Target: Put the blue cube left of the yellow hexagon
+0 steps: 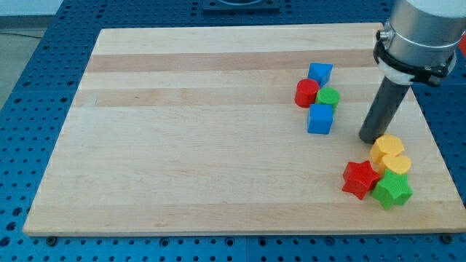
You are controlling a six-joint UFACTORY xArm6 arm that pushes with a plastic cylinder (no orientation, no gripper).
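A blue cube point(320, 118) lies on the wooden board point(204, 138) right of centre. Just above it sit a red cylinder point(306, 92), a green cylinder point(328, 97) and a second blue block point(320, 73). A yellow hexagon point(386, 148) lies at the lower right, touching a second yellow block point(396, 164). My tip point(370, 138) rests on the board just up-left of the yellow hexagon and to the right of the blue cube, apart from the cube.
A red star point(360, 179) and a green star point(392, 190) lie below the yellow blocks near the board's lower right corner. The board's right edge is close to this cluster. A blue perforated table surrounds the board.
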